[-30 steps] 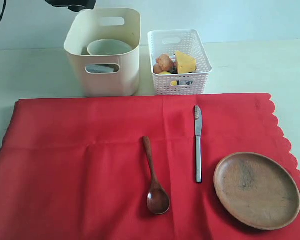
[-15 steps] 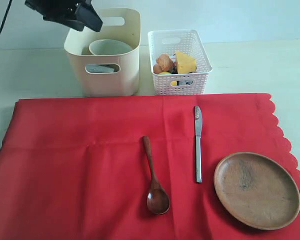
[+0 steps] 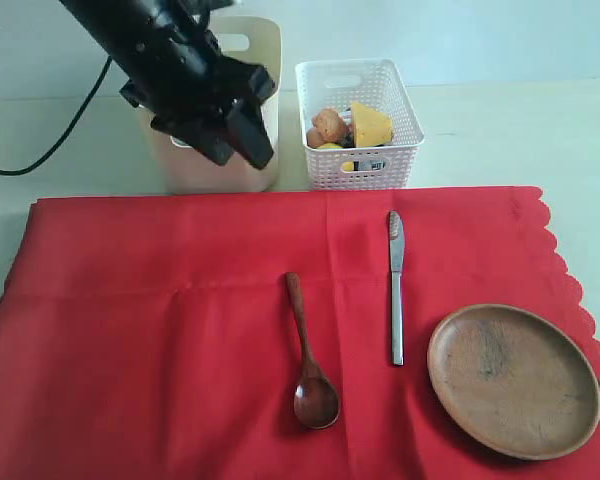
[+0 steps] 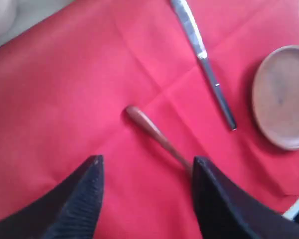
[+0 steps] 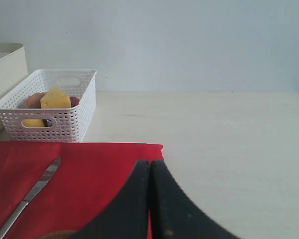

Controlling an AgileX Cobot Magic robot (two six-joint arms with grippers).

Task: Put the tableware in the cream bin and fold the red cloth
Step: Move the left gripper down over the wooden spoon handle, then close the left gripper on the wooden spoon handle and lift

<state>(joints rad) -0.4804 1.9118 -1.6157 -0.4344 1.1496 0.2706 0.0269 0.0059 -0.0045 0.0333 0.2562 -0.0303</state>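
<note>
left arm (image 3: 160, 60) hides most of cream bin (image 3: 268, 45)

Bare red cloth (image 3: 130, 320) around the spoon (image 3: 308, 360); knife (image 3: 396, 290) and plate (image 3: 513, 380) to its right.

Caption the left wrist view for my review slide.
Open left claw hovers over wooden spoon on red cloth, knife and plate nearby.

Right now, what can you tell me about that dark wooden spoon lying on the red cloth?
The dark wooden spoon looks like one glossy, reddish-brown piece: a slim rounded handle widening into an oval bowl. It lies flat on the red cloth, bowl seemingly facing up, with the handle pointing toward the back and the bowl nearest the front. The silver table knife lies beside it, roughly parallel and apart. Only the cloth touches it.
</note>
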